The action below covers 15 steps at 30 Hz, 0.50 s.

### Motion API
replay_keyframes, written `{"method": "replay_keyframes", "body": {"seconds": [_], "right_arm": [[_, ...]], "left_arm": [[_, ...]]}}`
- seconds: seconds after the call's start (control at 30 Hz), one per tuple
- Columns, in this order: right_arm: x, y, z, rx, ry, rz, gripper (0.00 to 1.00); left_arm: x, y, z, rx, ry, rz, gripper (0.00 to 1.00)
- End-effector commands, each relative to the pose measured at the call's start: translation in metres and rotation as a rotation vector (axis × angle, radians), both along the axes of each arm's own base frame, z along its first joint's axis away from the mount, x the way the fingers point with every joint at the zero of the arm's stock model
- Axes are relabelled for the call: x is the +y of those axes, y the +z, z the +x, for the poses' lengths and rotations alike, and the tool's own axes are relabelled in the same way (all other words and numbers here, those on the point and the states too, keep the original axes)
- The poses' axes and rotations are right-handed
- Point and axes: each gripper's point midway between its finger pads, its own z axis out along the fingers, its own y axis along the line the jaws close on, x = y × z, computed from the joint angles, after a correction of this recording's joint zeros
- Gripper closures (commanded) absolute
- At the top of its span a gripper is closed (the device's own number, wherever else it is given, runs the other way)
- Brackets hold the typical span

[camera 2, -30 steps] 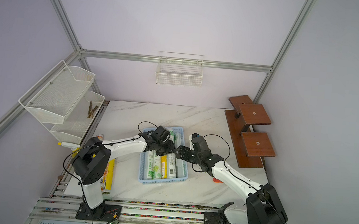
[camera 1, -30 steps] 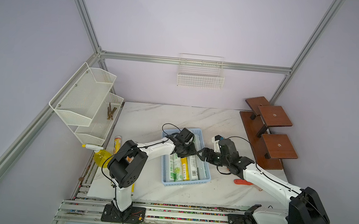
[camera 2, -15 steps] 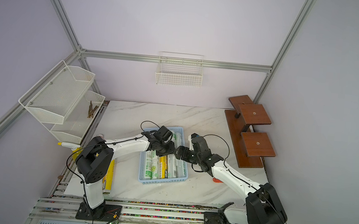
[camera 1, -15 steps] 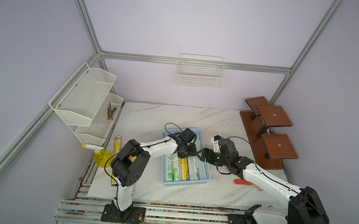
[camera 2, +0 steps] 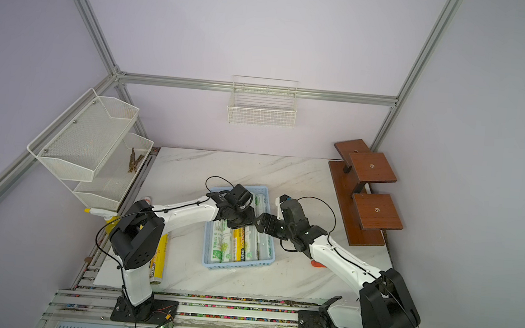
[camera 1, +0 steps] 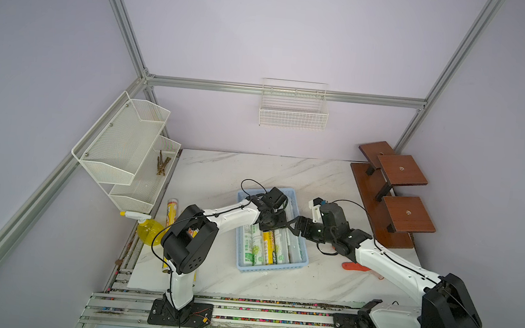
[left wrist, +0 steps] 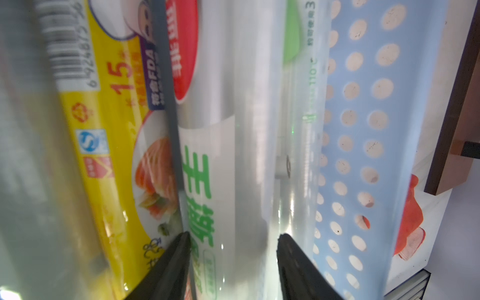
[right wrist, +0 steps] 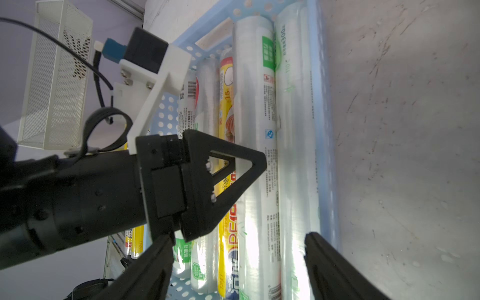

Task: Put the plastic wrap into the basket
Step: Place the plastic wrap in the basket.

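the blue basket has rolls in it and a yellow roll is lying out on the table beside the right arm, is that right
No: the yellow roll out on the table lies beside the left arm, not the right, as a top view shows. The blue basket does hold rolls.

A white wire basket [camera 1: 293,109] hangs on the wall. A two-tier mesh rack [camera 1: 120,146] holds brown sticks [camera 1: 161,163], with a yellow spray bottle [camera 1: 148,232] near it. An orange glove [camera 1: 356,266] lies on the table [camera 1: 254,170] near a wooden stand [camera 1: 394,196].
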Motion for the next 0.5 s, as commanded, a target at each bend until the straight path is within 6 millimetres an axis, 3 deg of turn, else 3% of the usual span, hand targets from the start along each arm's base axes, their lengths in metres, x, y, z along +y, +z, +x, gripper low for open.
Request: {"method": "replay_keyframes", "body": {"seconds": [0.0,0.17,0.27,0.47], "right_arm": [[0.001,0.022,0.007,-0.057,-0.014,0.035,0.17],[0.004,0.04,0.007,-0.094,-0.006,0.066,0.17],[0.009,0.056,0.006,-0.134,0.017,0.12,0.17],[0.03,0.089,-0.001,-0.213,0.085,0.265,0.2]], "left_arm": [[-0.008,0.056,0.004,-0.106,-0.01,-0.074,0.39],[0.007,0.079,-0.001,-0.167,-0.001,-0.055,0.39],[0.027,0.102,-0.004,-0.253,0.009,-0.012,0.41],[0.113,0.127,-0.023,-0.421,0.14,0.194,0.45]]}}
